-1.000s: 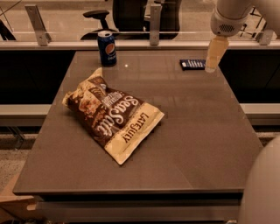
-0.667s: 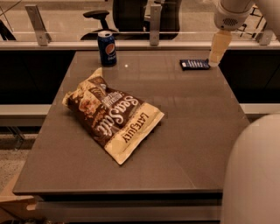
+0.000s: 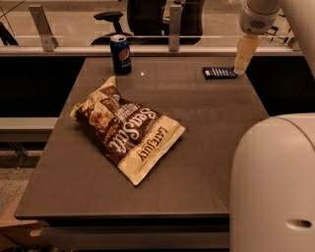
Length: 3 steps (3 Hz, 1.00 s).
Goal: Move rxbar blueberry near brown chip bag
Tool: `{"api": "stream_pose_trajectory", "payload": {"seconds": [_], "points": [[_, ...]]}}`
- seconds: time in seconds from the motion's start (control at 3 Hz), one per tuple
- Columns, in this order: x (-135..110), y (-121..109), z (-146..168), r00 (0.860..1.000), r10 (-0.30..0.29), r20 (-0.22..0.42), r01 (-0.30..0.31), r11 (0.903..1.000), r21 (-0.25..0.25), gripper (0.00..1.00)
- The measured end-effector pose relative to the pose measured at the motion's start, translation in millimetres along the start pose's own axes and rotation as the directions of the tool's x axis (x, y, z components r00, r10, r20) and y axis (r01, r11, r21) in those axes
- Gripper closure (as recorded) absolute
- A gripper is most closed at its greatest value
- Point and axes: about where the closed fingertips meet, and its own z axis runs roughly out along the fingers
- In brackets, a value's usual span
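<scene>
- Gripper (image 3: 240,69) – far right of the table (image 3: 206,162), at the back edge. It hangs down from the arm (image 3: 258,15), which enters from the top right corner.
- Gripper tip shows near the right end of the rxbar blueberry (image 3: 220,72) in the image; can't say how high it is or whether it's touching.
- Open or closed – can't tell from this angle; only one pale cream shape shows.
- Rxbar blueberry: lying flat on the table, back right area, long side running left-right, white lettering up. Not lifted.
- Brown chip bag (image 3: 129,129): lying flat, left of centre, set diagonally – brown end twd back left, cream "LATE JULY" end twd front right. "Sea Salt" script faces up.
- Bar & bag are well apart; bare tabletop btwn them.
- Pepsi can (image 3: 120,54): upright, back left of table, just behind the bag's back corner, not touching it.
- Robot body (image 3: 273,187): big pale rounded shape in the front right, covering that corner of the table.
- Behind the table: a rail w/ metal posts (image 3: 174,22), and an office chair (image 3: 147,15) beyond it.
</scene>
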Motion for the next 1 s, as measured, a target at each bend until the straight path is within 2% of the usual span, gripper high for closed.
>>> {"api": "stream_pose_trajectory", "payload": {"seconds": [0.67, 1.0], "points": [[-12.5, 0.3, 23.3, 0.999, -0.048, 0.019, 0.049, 0.9962, -0.072, 0.00], [-17.3, 0.3, 29.0, 0.998, -0.062, 0.032, 0.065, 0.9943, -0.084, 0.00]]}}
